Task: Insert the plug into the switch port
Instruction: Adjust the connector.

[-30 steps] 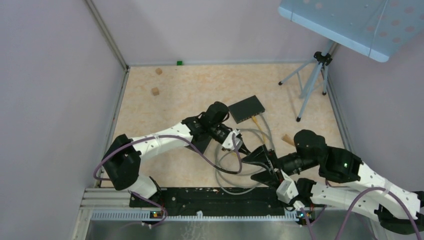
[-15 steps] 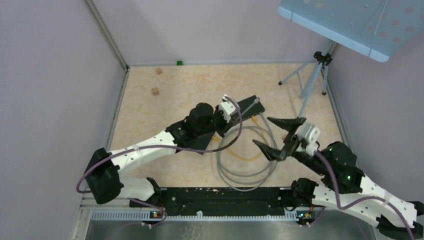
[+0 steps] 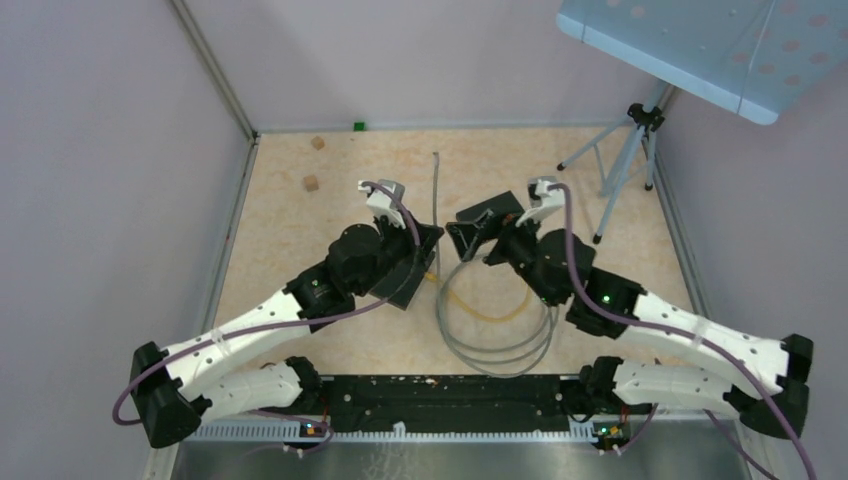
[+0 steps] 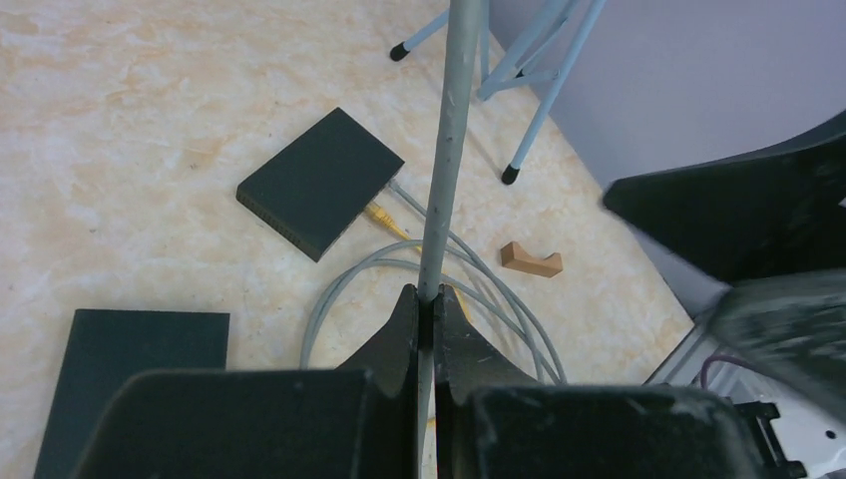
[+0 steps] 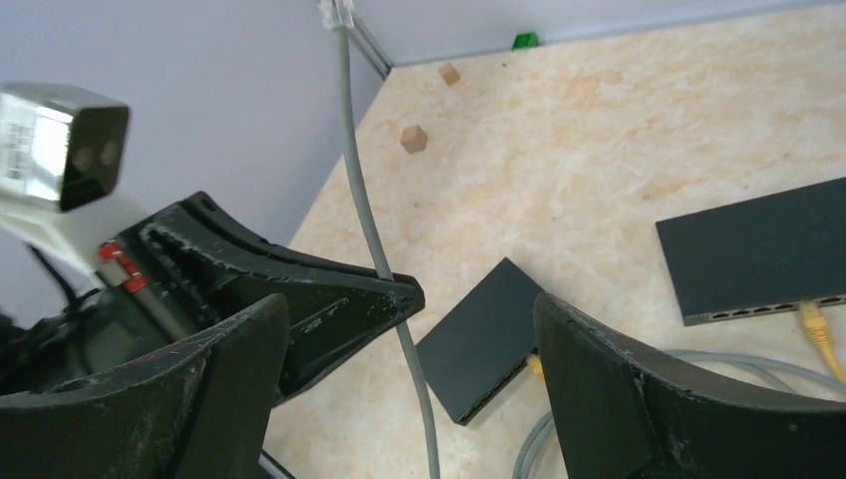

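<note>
**Both arms have swung to the middle and the cable end is up**

Since the earlier picture, both arms have moved toward the far middle of the table. The right fingers have spread a bit wider too.

One big table (image 3: 300,250) fills the floor. It has walls on the left, back and right, and one black rail (image 3: 440,400) along the near edge. One pale blue panel (image 3: 690,45) hangs over the far right corner.

There are two arms. The left arm (image 3: 250,325) and the right arm (image 3: 680,325) lean in, and their tips are near each other, so there is little room between them. One tripod (image 3: 625,165) stands on the far right. The far left of the table is the most open part.

Two flat dark switches lie on the table. One switch (image 5: 758,249) shows a row of ports. The other switch (image 5: 484,339) lies under the left hand. One yellow cable (image 4: 384,216) is plugged in.

The left gripper (image 4: 427,304) is pinched tight on the one grey cable (image 4: 446,150). The cable stands up straight from the fingers, and the rest of it lies in loops on the table. The right gripper (image 5: 411,309) has its fingers spread wide and holds nothing.

There are three wooden bits: a cube (image 3: 317,142), a second cube (image 3: 311,183) and a notched block (image 4: 531,259). One tiny green bit (image 3: 358,126) sits at the back edge.

The plug (image 5: 334,12) is at the top end of the grey cable, high in the air. It is not in any port.
</note>
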Motion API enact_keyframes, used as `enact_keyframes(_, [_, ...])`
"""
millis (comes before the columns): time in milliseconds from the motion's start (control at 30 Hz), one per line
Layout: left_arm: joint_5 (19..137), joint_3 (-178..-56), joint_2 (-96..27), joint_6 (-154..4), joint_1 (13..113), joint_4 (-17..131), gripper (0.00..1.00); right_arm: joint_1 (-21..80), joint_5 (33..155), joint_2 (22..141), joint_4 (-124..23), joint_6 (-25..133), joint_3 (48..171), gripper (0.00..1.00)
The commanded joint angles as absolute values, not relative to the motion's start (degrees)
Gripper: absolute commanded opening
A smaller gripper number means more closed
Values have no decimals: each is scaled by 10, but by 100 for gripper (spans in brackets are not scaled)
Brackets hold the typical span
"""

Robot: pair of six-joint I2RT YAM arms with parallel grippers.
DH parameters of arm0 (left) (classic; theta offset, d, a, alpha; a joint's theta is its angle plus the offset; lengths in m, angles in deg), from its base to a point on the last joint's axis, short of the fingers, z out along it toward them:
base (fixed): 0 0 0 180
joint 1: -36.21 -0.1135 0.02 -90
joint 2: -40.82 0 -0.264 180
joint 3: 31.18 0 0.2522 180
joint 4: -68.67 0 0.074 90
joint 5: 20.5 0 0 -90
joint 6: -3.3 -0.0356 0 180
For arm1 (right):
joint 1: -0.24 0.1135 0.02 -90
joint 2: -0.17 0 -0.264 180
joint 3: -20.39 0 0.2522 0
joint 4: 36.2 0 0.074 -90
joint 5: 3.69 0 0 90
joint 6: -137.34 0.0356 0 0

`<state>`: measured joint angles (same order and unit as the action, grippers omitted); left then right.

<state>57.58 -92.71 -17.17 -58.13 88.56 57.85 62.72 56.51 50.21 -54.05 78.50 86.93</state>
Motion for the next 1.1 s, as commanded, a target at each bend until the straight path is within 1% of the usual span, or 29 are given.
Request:
enact_keyframes(0, [549,-926,-163,-507,895,592,0,631,551,576,-432,828,889,88])
enact_keyframes(100, [549,-924,-161,-505,898,585,0,631,558,619,-395,830,897,81])
enact_keyframes(167, [549,-923,-156,-504,899,581,0,631,543,637,-400,843,904,76])
enact_keyframes(400, [566,-909,-139,-510,903,580,0,629,527,673,-368,832,900,64])
enact_keyframes(500, [584,-903,-133,-518,903,584,0,628,546,690,-345,805,902,59])
enact_keyframes(533, [589,-899,-131,-520,904,587,0,627,562,697,-339,794,904,53])
enact_keyframes(567, [593,-898,-128,-522,904,590,0,628,573,700,-332,783,904,41])
enact_keyframes(600, [599,-894,-126,-526,904,593,0,627,580,699,-328,772,904,21])
enact_keyframes(633, [605,-891,-120,-534,904,598,0,627,581,697,-327,766,902,5])
enact_keyframes(667, [614,-890,-114,-542,904,601,0,628,581,690,-327,759,898,0])
enact_keyframes(700, [627,-887,-105,-555,904,606,0,627,587,679,-325,748,890,0])
enact_keyframes(733, [653,-881,-94,-579,904,615,3,626,607,667,-316,724,879,0])
enact_keyframes(767, [683,-873,-80,-605,904,631,9,626,633,648,-306,694,866,0])
enact_keyframes(800, [725,-863,-63,-633,904,648,17,625,660,629,-298,658,855,0])
enact_keyframes(833, [761,-854,-45,-656,904,663,32,625,685,608,-300,633,846,0])
enact_keyframes(900, [819,-841,-6,-701,904,681,68,623,753,565,-331,583,839,0])
enact_keyframes(933, [836,-838,12,-711,904,685,80,623,793,544,-356,559,839,0])
enact_keyframes(967, [850,-838,31,-722,904,687,88,623,828,526,-383,540,842,0])
enact_keyframes(1000, [860,-839,49,-733,904,686,93,623,855,511,-417,524,851,0])
enact_keyframes(1067, [888,-847,82,-765,904,692,96,623,935,487,-482,499,873,0])
